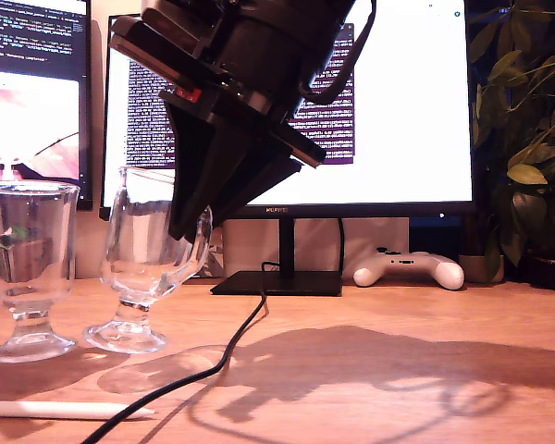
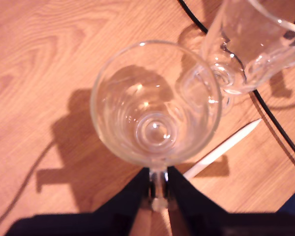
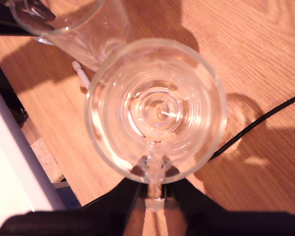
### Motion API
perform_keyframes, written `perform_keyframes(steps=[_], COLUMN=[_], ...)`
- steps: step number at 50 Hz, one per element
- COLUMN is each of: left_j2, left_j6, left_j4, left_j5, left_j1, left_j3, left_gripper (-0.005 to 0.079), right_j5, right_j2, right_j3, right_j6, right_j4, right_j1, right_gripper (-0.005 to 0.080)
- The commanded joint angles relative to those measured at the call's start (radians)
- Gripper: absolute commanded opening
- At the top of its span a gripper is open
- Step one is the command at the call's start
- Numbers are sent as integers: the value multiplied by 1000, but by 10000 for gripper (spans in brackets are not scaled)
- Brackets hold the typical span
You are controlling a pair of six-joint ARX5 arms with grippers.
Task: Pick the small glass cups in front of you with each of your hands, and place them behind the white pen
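Two clear glass cups are held side by side just above the wooden table. In the exterior view the left cup [image 1: 28, 240] is upright and the right cup [image 1: 143, 250] leans slightly. My second gripper [image 1: 190, 222] comes down from above, shut on the right cup's handle; its wrist view shows that cup [image 3: 155, 108] from above, with my second gripper [image 3: 155, 184] at the handle. My first gripper [image 2: 158, 184] is shut on the handle of the other cup [image 2: 155, 105] and is out of the exterior view. The white pen [image 1: 65, 409] lies in front of both cups.
A black cable [image 1: 231, 351] runs from the monitor stand [image 1: 277, 282] past the right cup toward the front edge. A white game controller [image 1: 407, 268] lies by the stand. A plant [image 1: 527, 139] fills the exterior view's right. Two lit monitors stand behind.
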Motion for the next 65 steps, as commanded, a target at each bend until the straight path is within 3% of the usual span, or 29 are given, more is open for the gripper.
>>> perform_keyframes(steps=[1, 19, 32, 65], left_j2=[-15, -12, -12, -12], left_j6=[-5, -5, -5, -6], left_j4=[23, 48, 45, 38], left_j5=[9, 8, -2, -18], left_j1=[-5, -4, -4, -4], left_j3=[-18, -25, -26, -26], left_gripper=[-23, -23, -23, -23], right_j5=[-8, -8, -8, -60], right_j2=[32, 46, 46, 45], right_j3=[19, 19, 19, 105], right_j6=[-3, -7, -7, 0], right_j4=[13, 6, 4, -48], right_j1=[11, 11, 11, 16], right_gripper=[-11, -9, 108, 170])
